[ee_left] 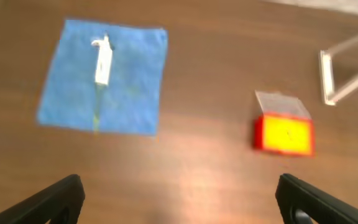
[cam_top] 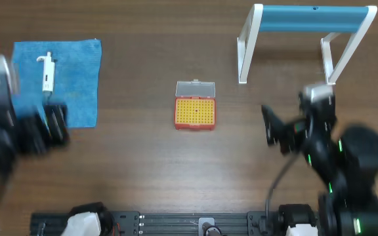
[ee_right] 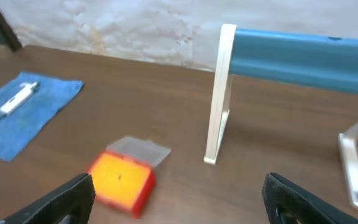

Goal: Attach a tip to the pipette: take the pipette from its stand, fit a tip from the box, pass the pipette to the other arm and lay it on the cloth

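Note:
The white pipette [cam_top: 47,72] lies on the blue cloth [cam_top: 77,92] at the table's far left, its thin tip pointing toward the near edge; it also shows as the pipette [ee_left: 103,60] on the cloth [ee_left: 129,81] and as the pipette [ee_right: 17,98]. The red tip box [cam_top: 195,113] with yellow tips and its clear lid open stands mid-table, seen too as the tip box [ee_left: 283,134] and the tip box [ee_right: 122,180]. My left gripper [cam_top: 48,124] is open, lifted near the cloth's near edge, holding nothing. My right gripper [cam_top: 275,130] is open and empty at the right.
The pipette stand [cam_top: 307,26], a white frame with a blue top bar, stands at the back right, also seen as the stand [ee_right: 229,93]. Bare brown table lies between the cloth, the box and the stand.

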Controlling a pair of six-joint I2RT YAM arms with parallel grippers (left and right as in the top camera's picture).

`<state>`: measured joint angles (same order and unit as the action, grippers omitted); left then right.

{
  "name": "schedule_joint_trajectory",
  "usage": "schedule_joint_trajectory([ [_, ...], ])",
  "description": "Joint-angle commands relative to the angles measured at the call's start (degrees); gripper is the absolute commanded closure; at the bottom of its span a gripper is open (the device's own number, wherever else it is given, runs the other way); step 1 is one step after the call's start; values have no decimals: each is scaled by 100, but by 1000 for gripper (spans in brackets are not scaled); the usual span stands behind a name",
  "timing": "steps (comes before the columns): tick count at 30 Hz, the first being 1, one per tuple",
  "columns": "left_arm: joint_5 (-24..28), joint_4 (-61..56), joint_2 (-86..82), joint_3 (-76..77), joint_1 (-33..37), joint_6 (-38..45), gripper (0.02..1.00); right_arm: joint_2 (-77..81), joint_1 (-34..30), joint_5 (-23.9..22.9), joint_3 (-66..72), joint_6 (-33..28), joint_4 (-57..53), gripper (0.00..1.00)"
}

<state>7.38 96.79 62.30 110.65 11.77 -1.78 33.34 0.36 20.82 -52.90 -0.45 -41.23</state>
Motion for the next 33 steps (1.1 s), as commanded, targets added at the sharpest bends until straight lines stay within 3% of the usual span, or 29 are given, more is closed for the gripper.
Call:
schedule_joint_trajectory([
  [1,90,48,-2155,-2068,-103,-857,23,-1292,-35,-92,264,-682,-968,126],
  [6,81,-382,-3744,-2789,-103,-848,25,-2468,-33,-439,387,-693,-1602,49],
  [8,35,-662,-4052,-2844,-101,-848,25,-2791,-33,-988,387,-658,-1740,49],
  [10,-129,-901,-4271,-2848,-101,-848,23,-2994,-33,-1591,387,-216,-1895,49],
  [12,-291,-968,-4347,-2848,-101,-848,25,-3086,-33,-1904,387,-109,-2037,49],
  [16,-280,-960,-4347,-2848,-92,-848,23,-3101,-33,-1912,391,-109,-2455,49],
  [33,-282,-942,-4356,-2911,-144,-848,23,-3101,-33,-1912,393,-109,-2455,49],
])
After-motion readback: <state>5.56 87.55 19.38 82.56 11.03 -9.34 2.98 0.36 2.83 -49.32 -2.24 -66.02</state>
